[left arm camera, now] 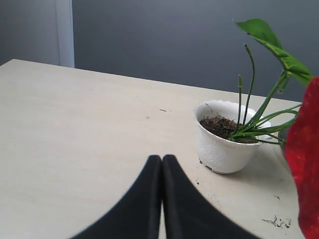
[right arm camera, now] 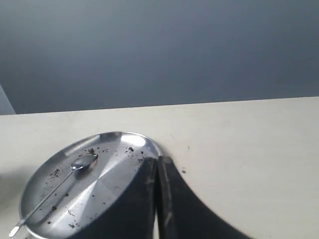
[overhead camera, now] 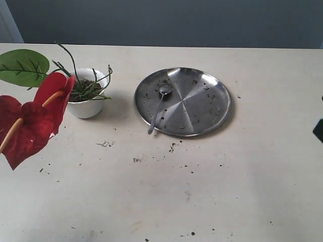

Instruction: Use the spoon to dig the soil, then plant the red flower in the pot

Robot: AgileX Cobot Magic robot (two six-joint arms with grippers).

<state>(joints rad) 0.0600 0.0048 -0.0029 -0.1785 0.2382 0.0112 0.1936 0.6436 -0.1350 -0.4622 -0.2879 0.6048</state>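
Note:
The white scalloped pot [overhead camera: 87, 106] [left arm camera: 222, 149] stands at the table's left, holding dark soil [overhead camera: 83, 85] [left arm camera: 219, 125]. The red flower [overhead camera: 33, 118] [left arm camera: 306, 164] has its thin green stems in that soil; its bloom leans out over the table and its green leaf [overhead camera: 22, 67] rises behind. The silver spoon [overhead camera: 160, 103] [right arm camera: 60, 181] lies in the round steel plate [overhead camera: 202, 108] [right arm camera: 104, 194]. My left gripper [left arm camera: 162, 158] is shut and empty, a little short of the pot. Also shut with nothing in it, my right gripper [right arm camera: 158, 160] is high over the table, well to the right of the plate.
Soil crumbs [overhead camera: 105, 144] are scattered on the beige table in front of the pot and plate, and several lie on the plate. A dark bit of the right arm [overhead camera: 319, 130] shows at the exterior view's right edge. A grey wall stands behind the table.

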